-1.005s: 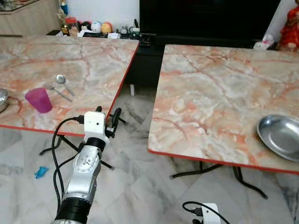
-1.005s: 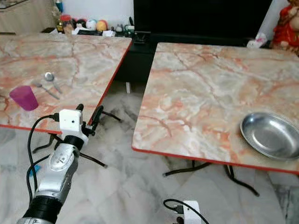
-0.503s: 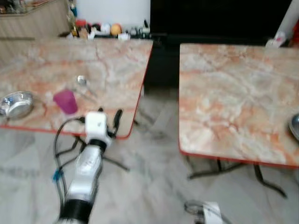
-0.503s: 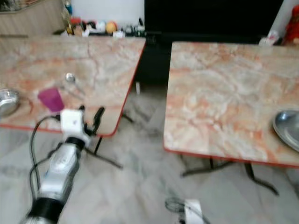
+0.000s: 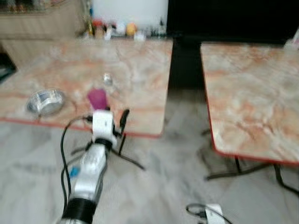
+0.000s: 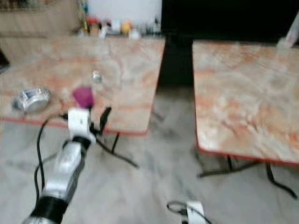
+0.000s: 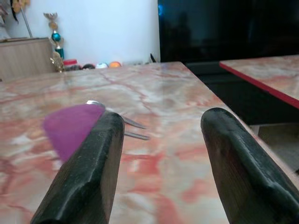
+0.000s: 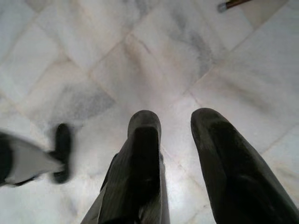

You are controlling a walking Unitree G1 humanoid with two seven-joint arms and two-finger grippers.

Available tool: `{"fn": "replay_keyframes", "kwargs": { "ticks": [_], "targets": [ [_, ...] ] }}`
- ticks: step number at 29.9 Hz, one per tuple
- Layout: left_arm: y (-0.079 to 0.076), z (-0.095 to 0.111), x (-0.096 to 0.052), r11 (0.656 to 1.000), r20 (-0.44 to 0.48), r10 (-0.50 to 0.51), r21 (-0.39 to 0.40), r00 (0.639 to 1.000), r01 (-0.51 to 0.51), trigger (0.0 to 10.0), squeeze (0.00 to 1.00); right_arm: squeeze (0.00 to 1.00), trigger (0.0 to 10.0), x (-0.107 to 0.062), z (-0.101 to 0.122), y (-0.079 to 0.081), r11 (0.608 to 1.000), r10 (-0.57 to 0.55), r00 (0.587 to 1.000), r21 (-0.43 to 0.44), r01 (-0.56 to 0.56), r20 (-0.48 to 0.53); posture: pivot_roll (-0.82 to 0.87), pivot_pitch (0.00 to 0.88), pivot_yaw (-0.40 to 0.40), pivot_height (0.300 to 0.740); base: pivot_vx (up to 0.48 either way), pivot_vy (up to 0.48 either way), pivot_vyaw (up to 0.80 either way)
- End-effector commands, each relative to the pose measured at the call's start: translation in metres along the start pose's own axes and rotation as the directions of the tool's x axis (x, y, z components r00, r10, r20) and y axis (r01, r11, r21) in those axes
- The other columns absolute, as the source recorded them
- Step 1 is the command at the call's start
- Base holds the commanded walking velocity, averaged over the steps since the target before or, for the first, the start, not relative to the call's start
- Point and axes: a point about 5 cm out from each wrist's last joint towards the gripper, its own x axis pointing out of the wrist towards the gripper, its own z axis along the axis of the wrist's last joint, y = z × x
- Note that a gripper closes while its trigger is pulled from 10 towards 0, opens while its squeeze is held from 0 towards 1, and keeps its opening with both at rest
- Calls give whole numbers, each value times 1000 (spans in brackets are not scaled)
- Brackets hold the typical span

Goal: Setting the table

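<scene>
The purple cup [image 5: 96, 97], spoons [image 5: 108, 79] and steel bowl [image 5: 45, 101] sit ungathered on the left table [image 5: 140, 70]; the released left pincer [image 5: 117, 122] nears them, nothing yet grasped.

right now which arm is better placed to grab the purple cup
Left. The left pincer is raised and open at the table edge, facing the purple cup. The right pincer hangs low, pointing at the floor.
</scene>
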Motion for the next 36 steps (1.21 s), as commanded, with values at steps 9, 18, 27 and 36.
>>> {"fn": "replay_keyframes", "kwargs": {
  "ticks": [9, 18, 27, 36],
  "targets": [
    [7, 1, 0, 1000, -3, 13, 20, 1000, -13, 10000, 0, 0, 10000, 1, 1, 7, 1000, 20, 1000, -7, -20, 2, 103, 0, -16, 740, 0, 342, 233],
    [7, 1, 2, 1000, -11, -2, -26, 1000, 1, 10000, 0, 0, 10000, 1, 2, 7, 1000, 19, 1000, 10, -19, 3, 106, 0, -19, 740, 0, 340, 45],
    [-6, 6, 6, 984, -3, -168, -67, 986, 167, 10000, 0, 0, 10000, 1, 5, 7, 1000, 22, 1000, 17, -22, 14, 134, 0, -26, 740, 0, 342, 0],
    [-13, 4, 2, 982, -12, -181, -56, 983, 180, 10000, 0, 0, 10000, 1, 6, 7, 999, 19, 1000, 32, -20, 24, 129, 0, -17, 740, 0, 341, 0]
  ]
}}
